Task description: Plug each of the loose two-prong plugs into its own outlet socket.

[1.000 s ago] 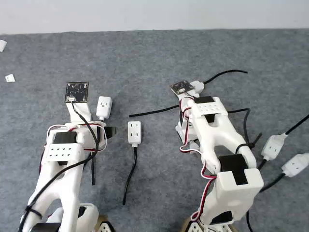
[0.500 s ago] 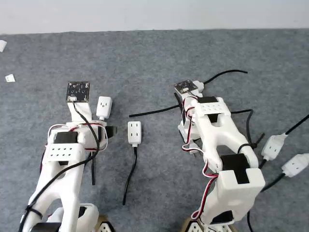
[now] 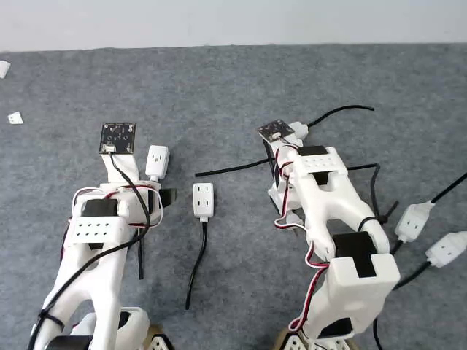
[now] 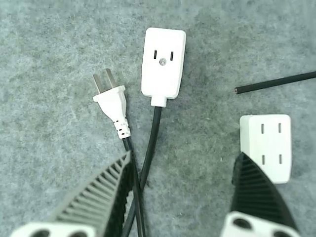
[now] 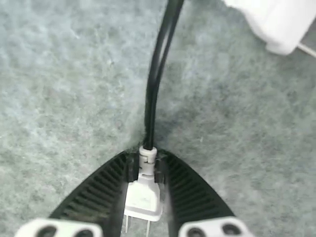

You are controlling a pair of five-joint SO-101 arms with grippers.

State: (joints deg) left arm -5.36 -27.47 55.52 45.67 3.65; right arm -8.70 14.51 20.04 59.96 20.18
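In the left wrist view a loose white two-prong plug lies on the grey carpet beside a single white outlet socket. My left gripper hangs open above their two black cords, holding nothing. A white multi-outlet block lies next to one fingertip. My right gripper is shut on a second white plug, prongs pointing back toward the wrist, its black cord running away over the carpet. From above, the single socket and the multi-outlet block lie between the arms.
Two more white sockets on black cords lie at the right edge. A loose black cord crosses the middle. A white connector sits by the right arm's wrist. Small white bits lie far left.
The right arm's wrist swayed slightly to the right and came back, still holding its plug. The left arm has stayed put.
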